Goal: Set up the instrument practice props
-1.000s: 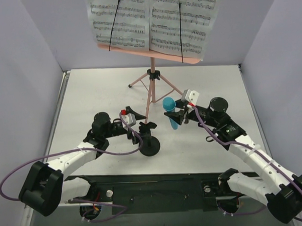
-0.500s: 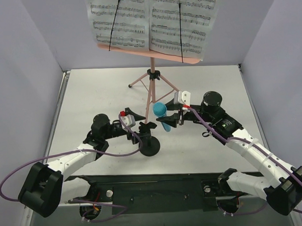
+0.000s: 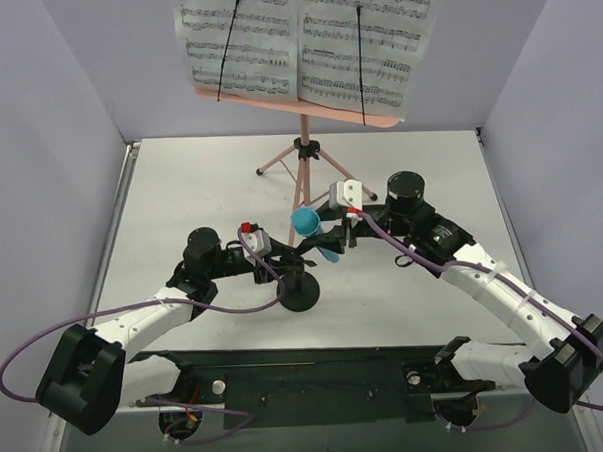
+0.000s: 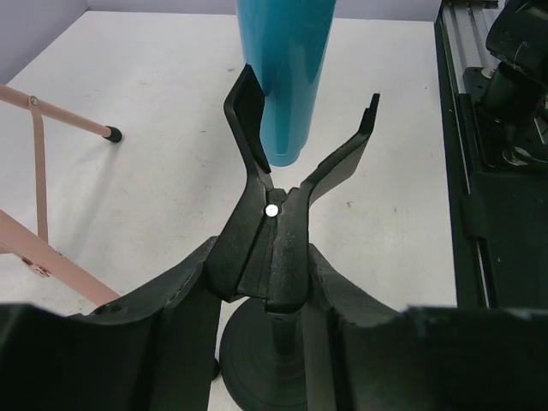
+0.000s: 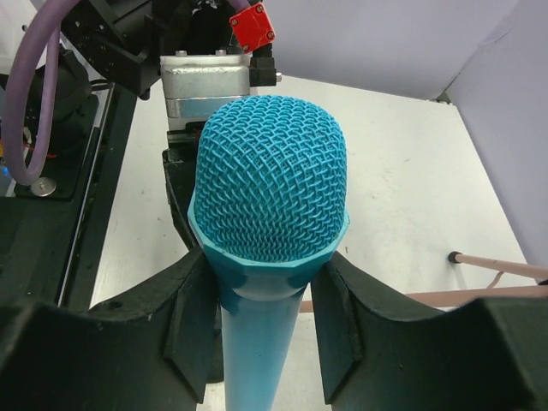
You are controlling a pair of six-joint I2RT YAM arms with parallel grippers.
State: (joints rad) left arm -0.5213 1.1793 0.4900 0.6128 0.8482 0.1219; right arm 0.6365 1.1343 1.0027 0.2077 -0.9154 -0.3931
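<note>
Blue microphone (image 3: 304, 223) tilted, head up, tail toward mic stand (image 4: 272, 224), grasped by right claw (image 5: 259, 330), stand clenched in left claw (image 4: 265, 295)

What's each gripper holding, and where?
Right gripper: blue microphone, by the handle just under the mesh head. Left gripper: black mic stand, at the clip's neck.

Sheet-music pages (image 3: 303, 36) cropped at top

Blue microphone (image 3: 310, 229) tilted over black mic stand (image 3: 299, 289)
</note>
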